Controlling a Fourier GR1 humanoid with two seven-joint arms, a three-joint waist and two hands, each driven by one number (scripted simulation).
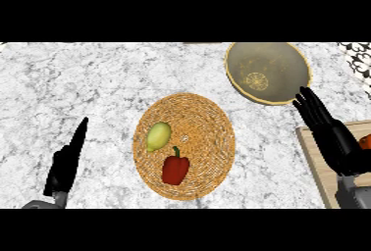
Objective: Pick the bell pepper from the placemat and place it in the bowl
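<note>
A red bell pepper (175, 168) with a green stem lies on the near part of a round woven placemat (196, 122) at the counter's middle. Beside it on the mat, up and to the left, lies a yellow-green fruit (158, 136). An olive bowl with a tan rim (267, 72) stands at the far right of the counter, nothing visible inside it. My right hand (330, 135) is open, fingers straight, fingertips near the bowl's lower right rim and well right of the pepper. My left hand (66, 164) rests open at the lower left, fingers up, away from the mat.
A wooden cutting board (319, 162) lies at the right edge, partly under my right forearm, with a small orange object (364, 142) on it at the frame's border. The counter is white-grey marble (80, 83). A patterned surface (357, 61) shows at the top right corner.
</note>
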